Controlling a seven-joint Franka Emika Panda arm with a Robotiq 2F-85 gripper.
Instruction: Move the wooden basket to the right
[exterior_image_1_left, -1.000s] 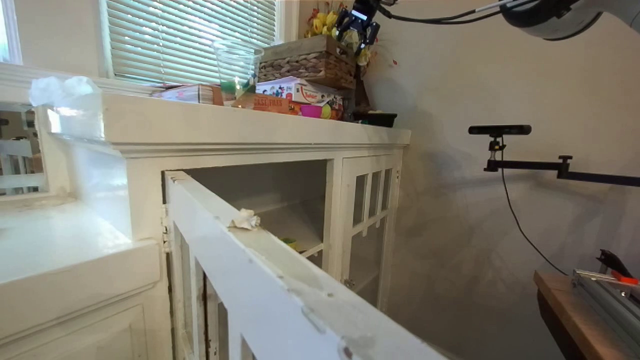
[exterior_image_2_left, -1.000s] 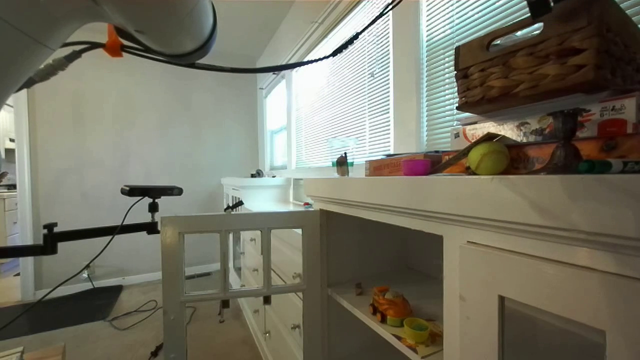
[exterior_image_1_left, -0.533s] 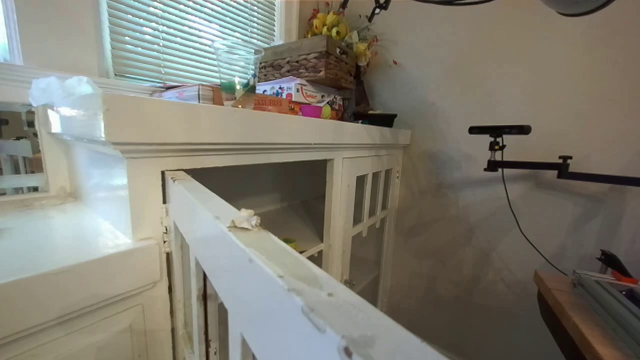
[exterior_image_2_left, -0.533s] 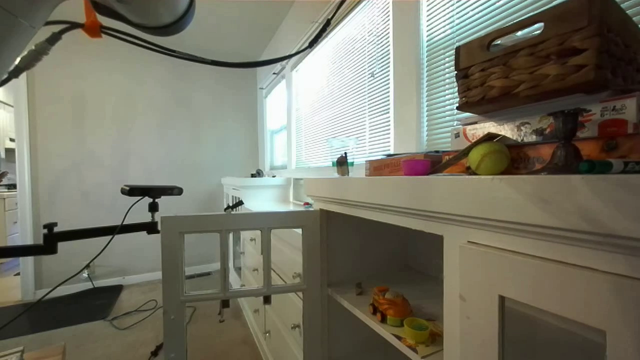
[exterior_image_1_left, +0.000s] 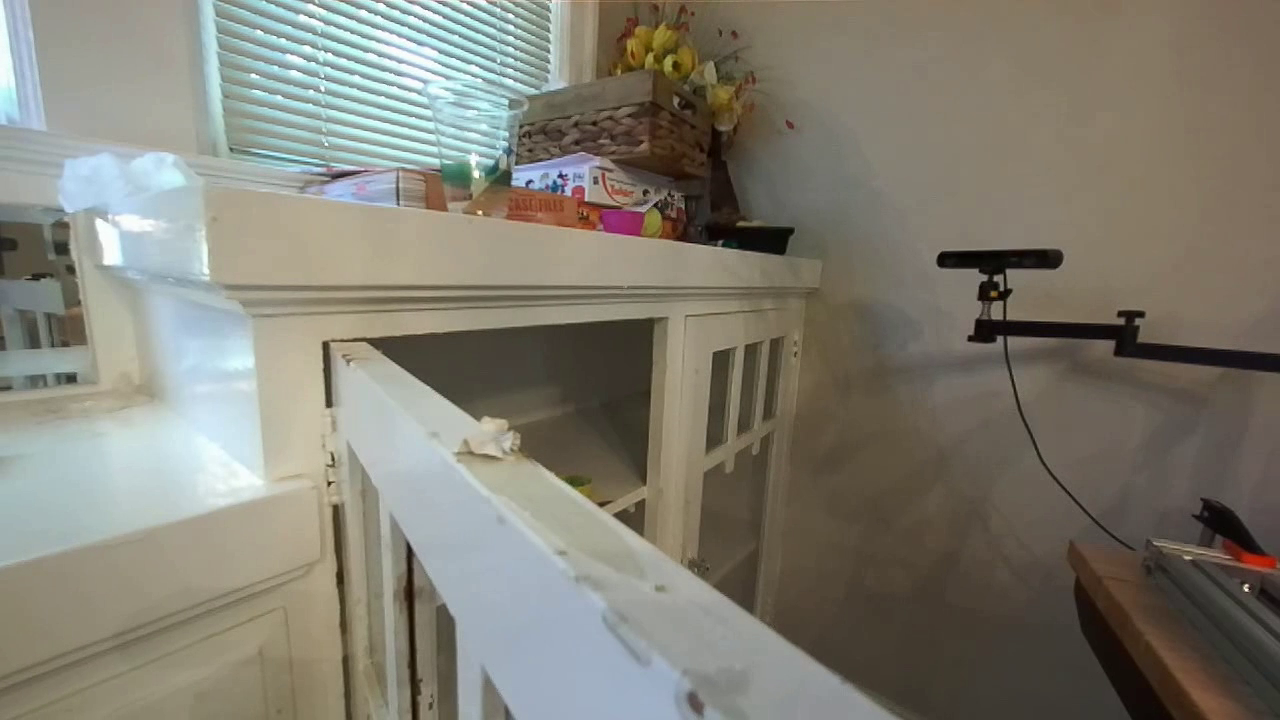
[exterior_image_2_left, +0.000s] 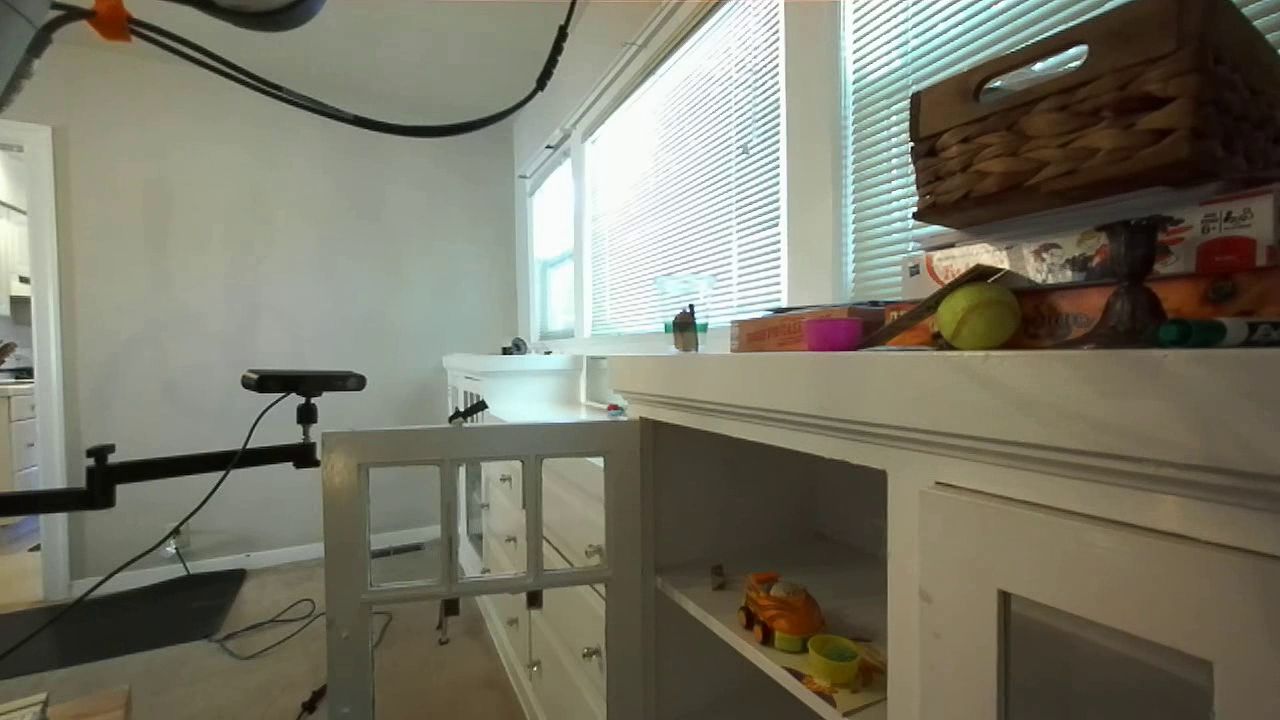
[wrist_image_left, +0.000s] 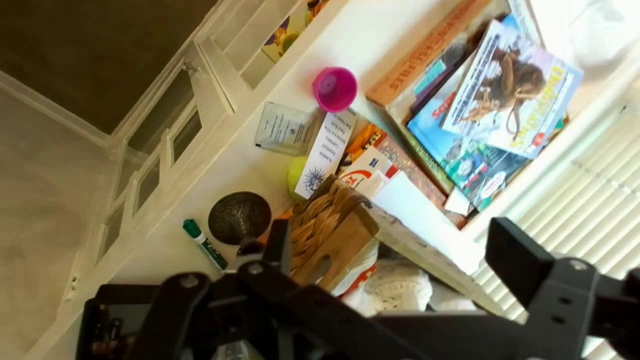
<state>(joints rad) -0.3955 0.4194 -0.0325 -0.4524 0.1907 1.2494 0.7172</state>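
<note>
The basket (exterior_image_2_left: 1100, 120) sat on the boxes (exterior_image_2_left: 1060, 262); the end effector (wrist_image_left: 391, 239) hung higher above the boxes, empty, jaws spread wide, so reaching the basket seemed to call for a descent.

Daylight in through the blinds (exterior_image_2_left: 690, 190); from where I'm standing they're nearly blown out in an exterior view. Wooden basket (exterior_image_2_left: 1060, 140) backlit there, handle end dark brown. Cabinet interior (exterior_image_2_left: 760, 500) dim. Hard glare on the translucent plastic (exterior_image_1_left: 150, 240) at the corner of the counter (exterior_image_1_left: 450, 235). Soft shadows on the wall (exterior_image_1_left: 900, 300). Wrist view: upper right washed out, floor (wrist_image_left: 100, 50) very dark, gripper (wrist_image_left: 393, 245) near-black, soft-edged. CASE FILES box (wrist_image_left: 427, 52) lettering legible.
</note>
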